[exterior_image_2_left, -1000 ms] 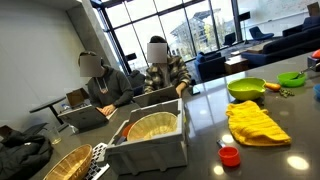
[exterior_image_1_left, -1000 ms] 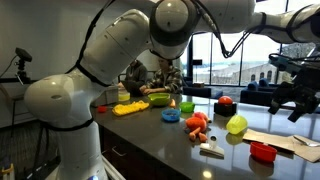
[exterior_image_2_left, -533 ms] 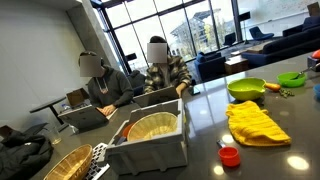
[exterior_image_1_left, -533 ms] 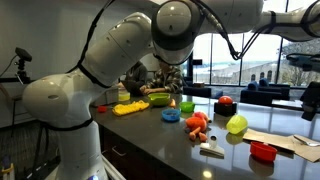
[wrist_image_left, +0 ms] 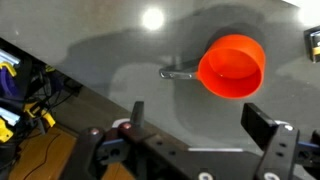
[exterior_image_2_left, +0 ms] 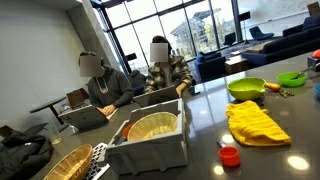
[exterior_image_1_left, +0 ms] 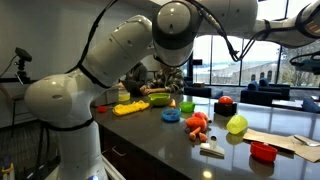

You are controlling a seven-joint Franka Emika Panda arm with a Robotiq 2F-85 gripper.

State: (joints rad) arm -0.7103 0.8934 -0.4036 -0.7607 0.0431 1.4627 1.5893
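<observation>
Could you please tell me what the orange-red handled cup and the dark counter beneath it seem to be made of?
Orange-red handled cup: probably moulded plastic, slightly glossy; even, saturated colour, thin rim. Dark counter: polished stone or laminate, unclear which; it shows a sharp mirror-like highlight.

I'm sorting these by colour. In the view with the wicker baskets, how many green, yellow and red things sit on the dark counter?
Green: 2, a bowl and a smaller dish
Yellow: 1, a cloth
Red: 1, a small cup
Total: 4
</observation>
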